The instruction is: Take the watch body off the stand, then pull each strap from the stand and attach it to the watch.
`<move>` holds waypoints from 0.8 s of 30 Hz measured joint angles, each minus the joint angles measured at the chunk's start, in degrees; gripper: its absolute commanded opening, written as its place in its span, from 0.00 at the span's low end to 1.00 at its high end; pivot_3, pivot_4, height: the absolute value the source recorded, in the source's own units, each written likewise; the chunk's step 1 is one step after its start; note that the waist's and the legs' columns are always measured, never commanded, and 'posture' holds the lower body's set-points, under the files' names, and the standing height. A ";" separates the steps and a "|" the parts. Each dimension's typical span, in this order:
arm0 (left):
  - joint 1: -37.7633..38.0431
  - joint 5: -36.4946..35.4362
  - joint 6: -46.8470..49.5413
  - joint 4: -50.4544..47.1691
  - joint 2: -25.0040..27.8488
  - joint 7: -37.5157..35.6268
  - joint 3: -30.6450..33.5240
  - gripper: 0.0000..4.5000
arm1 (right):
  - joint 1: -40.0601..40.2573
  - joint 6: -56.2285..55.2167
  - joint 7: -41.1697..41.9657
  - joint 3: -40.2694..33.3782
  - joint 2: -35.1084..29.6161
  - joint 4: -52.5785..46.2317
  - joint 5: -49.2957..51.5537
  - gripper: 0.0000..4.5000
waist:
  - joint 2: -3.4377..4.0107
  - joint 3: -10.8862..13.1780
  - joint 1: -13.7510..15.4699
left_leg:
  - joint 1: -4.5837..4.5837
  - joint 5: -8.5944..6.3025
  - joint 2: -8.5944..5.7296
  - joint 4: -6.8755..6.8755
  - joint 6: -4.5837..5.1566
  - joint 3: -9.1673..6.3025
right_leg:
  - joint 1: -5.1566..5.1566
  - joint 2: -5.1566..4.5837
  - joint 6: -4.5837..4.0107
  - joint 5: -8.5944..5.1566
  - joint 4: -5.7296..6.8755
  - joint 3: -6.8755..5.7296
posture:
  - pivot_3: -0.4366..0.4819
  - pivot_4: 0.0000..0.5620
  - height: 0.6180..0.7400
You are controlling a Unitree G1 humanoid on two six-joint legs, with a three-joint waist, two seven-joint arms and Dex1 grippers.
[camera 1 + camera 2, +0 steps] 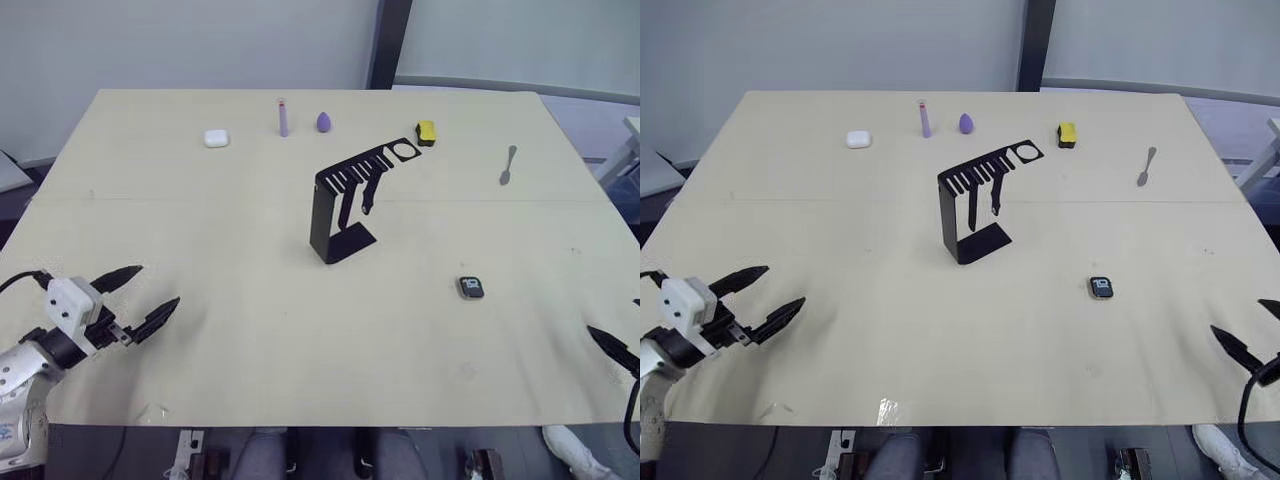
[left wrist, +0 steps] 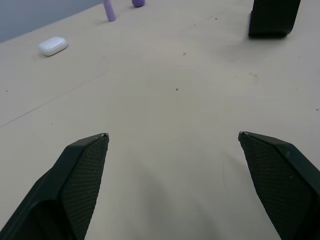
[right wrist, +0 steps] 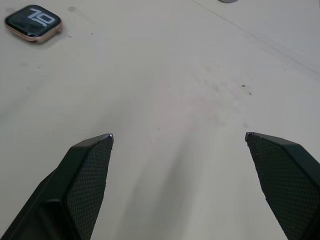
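The watch body (image 1: pixel 471 288) lies flat on the table (image 1: pixel 250 330), screen up, off the stand (image 1: pixel 348 200) and to its right on the near side. In the right wrist view it (image 3: pixel 33 22) shows white marks on a dark screen.

The stand sits upright near the table centre, foot flat on the surface, slotted top arm reaching toward the far right. Two straps (image 1: pixel 356 203) hang from the slots of the top arm, side by side, ends clear of the foot.

The left gripper (image 1: pixel 140 297) hovers over the near left edge of the table, released, fingers spread wide and holding nothing. The right gripper (image 3: pixel 177 137) is at the near right edge, also spread wide and empty, well apart from the watch body.

Along the far edge stand a white earbud case (image 1: pixel 216 138), a purple tube (image 1: pixel 283 117), a purple egg-shaped object (image 1: pixel 324 122) and a yellow block (image 1: pixel 426 132). A spoon (image 1: pixel 508 166) lies at the far right.
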 measured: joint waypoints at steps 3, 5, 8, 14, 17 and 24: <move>-0.14 -1.31 3.82 -3.91 -1.28 3.06 -0.26 1.00 | -2.12 -3.56 1.85 1.17 -0.49 2.28 -0.54 1.00 | 0.00 0.00 -0.03 | 0.03 0.03 0.04 0.01 -0.10 0.00 | 0.02 -0.04 0.01 0.03 0.02 0.07 | 0.48 0.27 1.00; -1.03 -1.35 5.15 -6.63 -1.72 4.80 -1.21 1.00 | -5.46 -4.08 2.11 2.38 -0.48 3.56 -0.41 1.00 | 0.00 0.00 -0.07 | 0.11 0.09 0.06 0.01 -0.23 0.05 | 0.06 -0.02 0.01 0.06 0.02 0.09 | 0.48 0.27 1.00; -3.67 -2.14 8.46 -14.32 -4.85 9.90 -3.86 1.00 | -10.43 -3.11 3.17 5.44 -0.03 3.11 0.69 1.00 | 0.01 -0.01 -0.09 | 0.27 0.07 0.10 -0.02 -0.27 0.12 | 0.17 0.01 0.03 0.07 0.05 0.18 | 0.48 0.27 1.00; -6.26 -3.37 18.32 -30.04 -10.58 19.59 -13.99 1.00 | -18.86 3.87 2.21 12.10 4.92 -5.52 4.34 1.00 | 0.05 -0.03 0.01 | 0.52 0.16 0.22 -0.07 -0.16 0.29 | 0.26 0.20 0.03 0.07 0.12 0.32 | 0.48 0.27 1.00; -6.07 -1.74 21.39 -32.40 -16.45 26.23 -18.67 1.00 | -20.11 3.36 3.82 15.30 8.61 -8.77 5.49 1.00 | 0.05 -0.03 0.11 | 0.52 0.17 0.17 0.00 -0.11 0.30 | 0.29 0.30 0.03 0.07 0.16 0.32 | 0.48 0.27 1.00; -7.28 10.22 20.92 -30.80 -24.67 34.19 -34.85 1.00 | -23.57 5.07 5.47 23.47 12.66 -12.80 5.70 1.00 | 0.04 -0.03 1.16 | 0.49 0.12 0.08 0.09 -0.03 0.32 | 0.26 0.25 0.04 0.07 0.16 0.33 | 0.48 0.27 1.00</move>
